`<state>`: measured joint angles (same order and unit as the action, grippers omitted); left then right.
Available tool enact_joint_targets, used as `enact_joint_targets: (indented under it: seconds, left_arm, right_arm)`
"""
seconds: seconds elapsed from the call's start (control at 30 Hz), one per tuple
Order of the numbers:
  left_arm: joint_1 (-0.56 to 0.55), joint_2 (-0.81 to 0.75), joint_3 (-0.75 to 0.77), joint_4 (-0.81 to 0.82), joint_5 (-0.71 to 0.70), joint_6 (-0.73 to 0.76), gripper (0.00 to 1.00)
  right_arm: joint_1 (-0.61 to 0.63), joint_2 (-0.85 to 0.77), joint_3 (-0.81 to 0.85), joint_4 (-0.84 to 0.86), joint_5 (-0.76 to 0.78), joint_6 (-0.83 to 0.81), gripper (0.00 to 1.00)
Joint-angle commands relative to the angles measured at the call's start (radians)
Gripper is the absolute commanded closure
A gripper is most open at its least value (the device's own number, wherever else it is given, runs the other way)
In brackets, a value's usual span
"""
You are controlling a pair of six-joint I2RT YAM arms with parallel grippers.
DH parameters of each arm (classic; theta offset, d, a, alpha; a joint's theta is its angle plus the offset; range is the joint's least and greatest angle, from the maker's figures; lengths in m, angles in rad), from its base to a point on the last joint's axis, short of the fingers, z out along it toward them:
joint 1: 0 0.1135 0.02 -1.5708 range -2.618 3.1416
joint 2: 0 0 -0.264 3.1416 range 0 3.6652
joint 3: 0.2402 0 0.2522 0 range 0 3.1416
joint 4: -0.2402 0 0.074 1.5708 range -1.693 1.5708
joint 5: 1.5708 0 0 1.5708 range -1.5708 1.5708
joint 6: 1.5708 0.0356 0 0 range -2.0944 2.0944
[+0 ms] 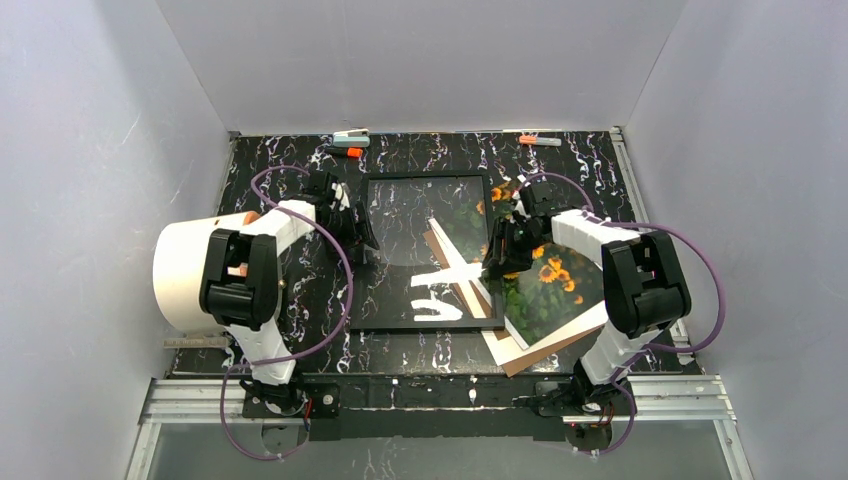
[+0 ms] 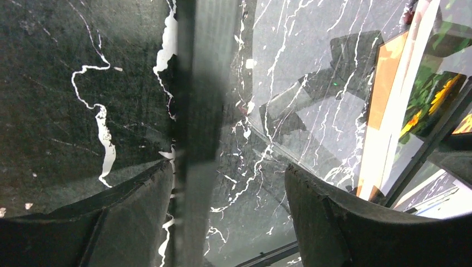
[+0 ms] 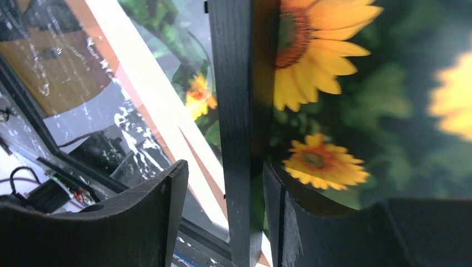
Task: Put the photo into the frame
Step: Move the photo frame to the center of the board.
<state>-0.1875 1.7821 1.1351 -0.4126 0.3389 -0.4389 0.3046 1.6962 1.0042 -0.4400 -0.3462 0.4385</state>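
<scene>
The black frame lies flat mid-table, its pane reflecting the arms. The sunflower photo lies tilted on a brown backing board, its left part under the frame's right side. My left gripper is open at the frame's left edge. In the left wrist view the frame's bar runs between the fingers, close to the left one. My right gripper is open astride the right bar. The right finger is near the bar and over the photo; a gap remains on the other side.
The brown backing board sticks out toward the table's near right edge. Three small items, two of them part orange, lie along the back edge. White walls close in the table on three sides.
</scene>
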Motion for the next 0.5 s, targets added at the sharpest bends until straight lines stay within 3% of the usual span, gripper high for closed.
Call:
enact_joint_targets:
  seconds: [0.0, 0.23, 0.47]
  left_arm:
    - [-0.003, -0.077, 0.03, -0.057, -0.05, -0.01, 0.29]
    - [-0.002, -0.085, 0.081, -0.234, -0.457, -0.016, 0.19]
    - [-0.002, -0.129, 0.134, -0.299, -0.627, -0.013, 0.1]
  right_arm:
    - [0.047, -0.022, 0.023, 0.076, -0.117, 0.029, 0.41]
    - [0.124, 0.059, 0.065, 0.189, -0.121, 0.091, 0.42]
    - [0.209, 0.179, 0.175, 0.262, -0.107, 0.148, 0.44]
